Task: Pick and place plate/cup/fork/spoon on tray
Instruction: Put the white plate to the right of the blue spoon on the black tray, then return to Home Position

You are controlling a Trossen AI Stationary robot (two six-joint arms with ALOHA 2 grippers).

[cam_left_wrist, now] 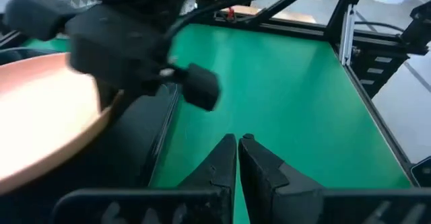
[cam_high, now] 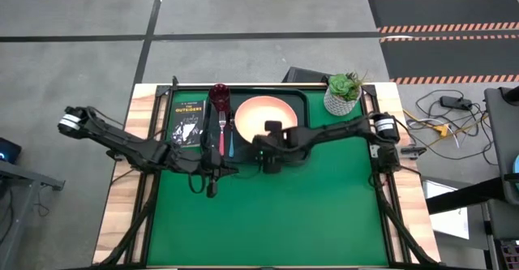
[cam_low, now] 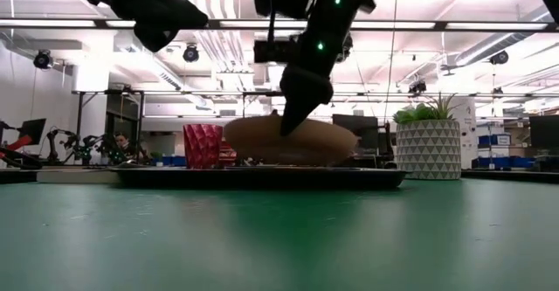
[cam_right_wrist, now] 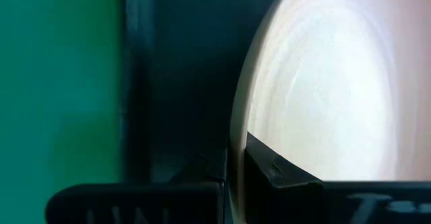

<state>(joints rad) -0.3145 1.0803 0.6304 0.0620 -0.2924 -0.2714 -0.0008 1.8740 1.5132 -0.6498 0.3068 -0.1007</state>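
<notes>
- My right jaws (cam_right_wrist: 232,173) are pinching the rim of the plate (cam_high: 261,113); the right wrist view shows one finger on each face of the edge.
- The plate sits over the tray (cam_high: 298,100) at 12 o'clock on the green worktop (cam_high: 284,213), and the low view shows it tilted, the held edge raised (the far edge looks down on the tray).
- The cup (cam_high: 219,96), the fork (cam_high: 221,134) and the spoon (cam_high: 230,136) lie on the tray's 9 o'clock side, just beside the plate.
- My left jaws (cam_left_wrist: 238,158) are pressed together and empty, hovering at the tray's 6 o'clock edge.
- To finish well, I judge I should lower the held edge slowly until the plate lies flat inside the raised rim, then spread the jaws only once it bears its own weight.
- I would draw back toward 6 o'clock, clear of the cutlery, so nothing gets nudged.
</notes>
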